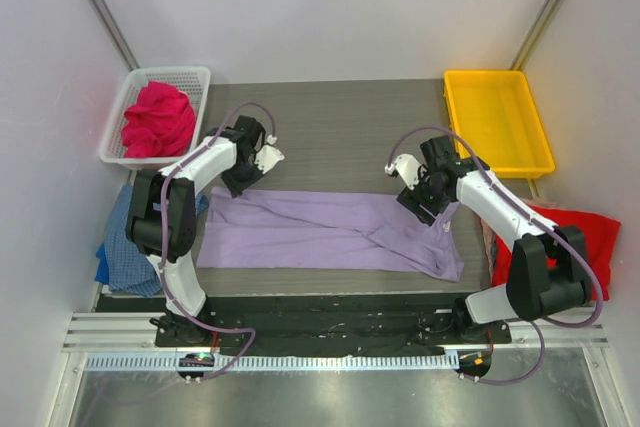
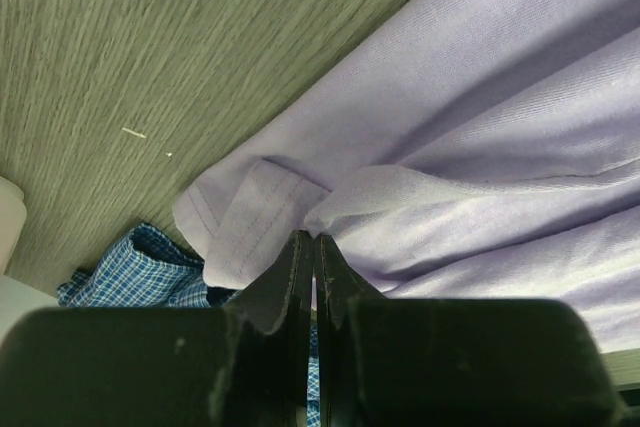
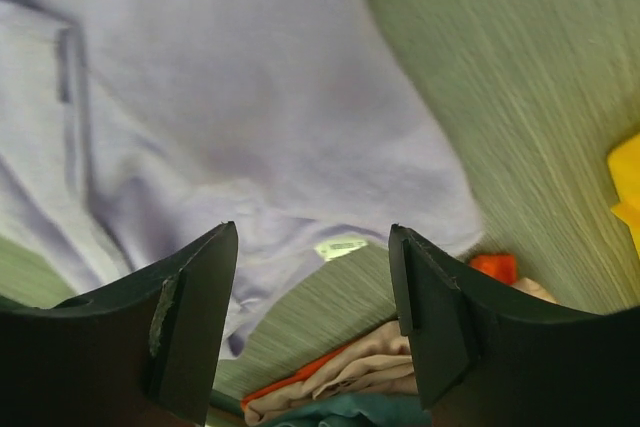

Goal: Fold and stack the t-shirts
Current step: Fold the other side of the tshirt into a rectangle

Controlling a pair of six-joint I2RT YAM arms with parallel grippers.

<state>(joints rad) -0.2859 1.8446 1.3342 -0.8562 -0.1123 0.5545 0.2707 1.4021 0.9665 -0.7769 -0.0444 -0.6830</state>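
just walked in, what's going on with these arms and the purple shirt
Two arms are folding a lavender t-shirt lying across the table. The left hand is shut on a fold at its left end; the right hand hangs open above its right end. A magenta shirt, a red shirt and a blue checked shirt wait at the sides.

Both arms — left arm (image 1: 200, 162), right arm (image 1: 490, 202) — wear white shells over black joints. A lilac cable (image 1: 240, 110) loops along each. The end effector fingers (image 3: 190, 317) are black wedges.
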